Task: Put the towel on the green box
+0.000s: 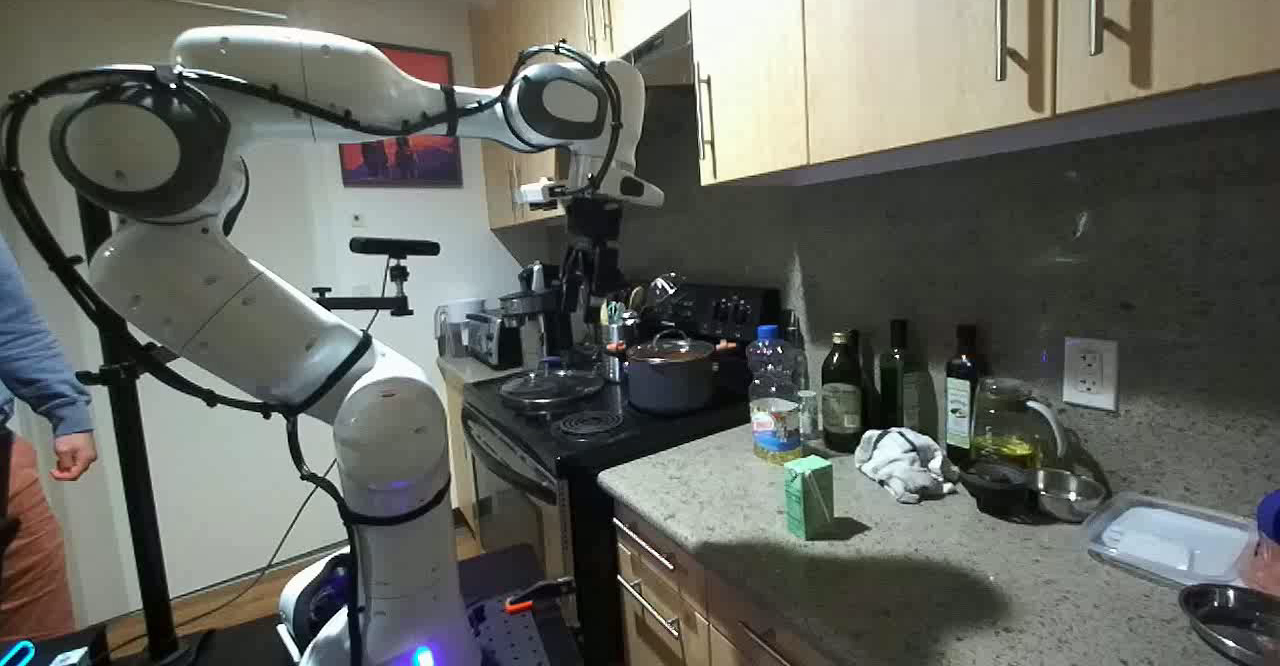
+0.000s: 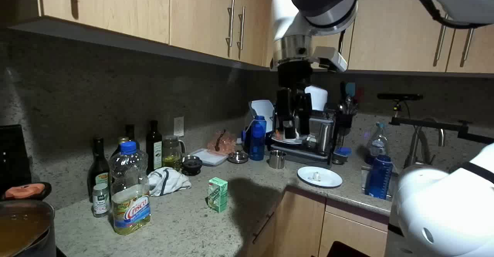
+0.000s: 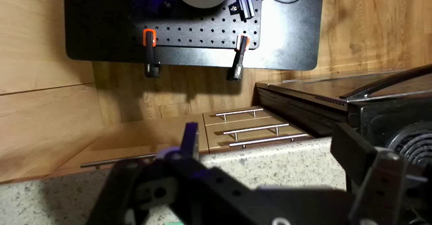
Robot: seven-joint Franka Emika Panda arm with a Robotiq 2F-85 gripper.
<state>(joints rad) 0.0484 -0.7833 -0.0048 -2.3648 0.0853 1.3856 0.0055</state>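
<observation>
The towel (image 1: 905, 464) is white with dark stripes and lies crumpled on the counter; it also shows in an exterior view (image 2: 168, 181). The green box (image 1: 808, 497) is a small carton standing upright on the counter, apart from the towel and closer to the counter's front edge; it shows in an exterior view (image 2: 218, 195). In the wrist view only a sliver of the green box (image 3: 173, 223) shows at the bottom edge. My gripper (image 3: 266, 135) is open and empty, pointing down high above the counter. It shows in both exterior views (image 1: 590, 301) (image 2: 296, 132). The towel is out of the wrist view.
A clear oil bottle with blue cap (image 1: 775, 401), dark bottles (image 1: 842, 396) and a glass jug (image 1: 1010, 421) stand near the towel. A black cup (image 2: 192, 165) and metal bowl (image 1: 1068, 494) are beside it. A pot (image 1: 668, 383) is on the stove. Cabinets (image 1: 930, 36) hang above.
</observation>
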